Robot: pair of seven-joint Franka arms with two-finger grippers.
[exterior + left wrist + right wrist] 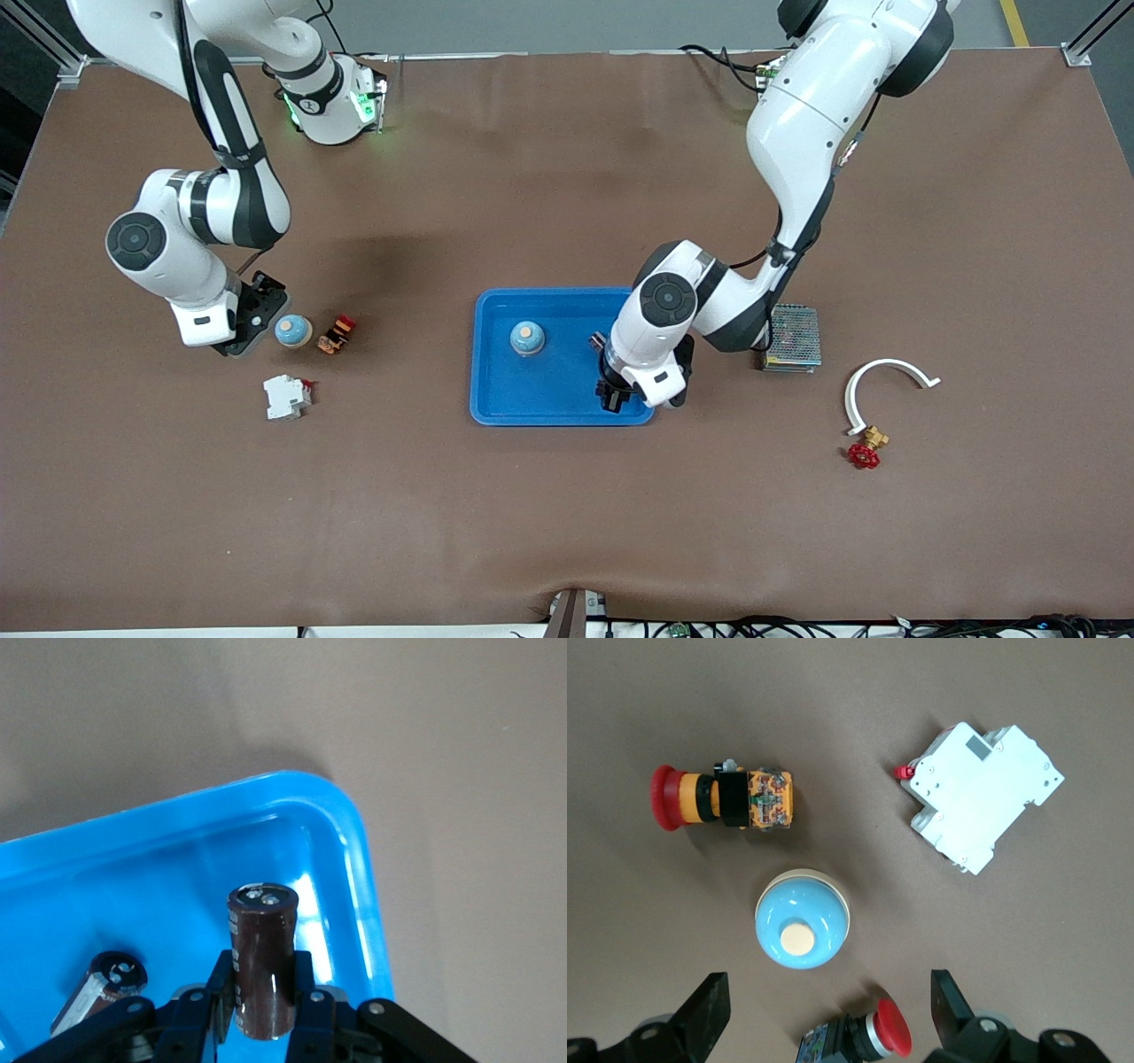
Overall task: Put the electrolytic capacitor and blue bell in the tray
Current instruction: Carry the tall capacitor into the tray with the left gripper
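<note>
A dark brown electrolytic capacitor (263,961) stands upright between the fingers of my left gripper (263,979), which is shut on it. That gripper (616,399) hangs over the blue tray (496,403), by a rounded corner at the left arm's end. A second capacitor (99,990) lies on the tray floor. One blue bell (527,338) sits in the tray. Another blue bell (293,331) stands on the table beside my right gripper (244,323). In the right wrist view that bell (802,919) lies just ahead of the open right gripper (828,1014).
A red push button (864,1041) lies between the right gripper's fingers. An orange-bodied red button (337,335) and a white breaker (286,396) lie near the bell. By the left arm are a grey mesh box (793,337), a white curved bracket (886,377) and a red-handled brass valve (866,450).
</note>
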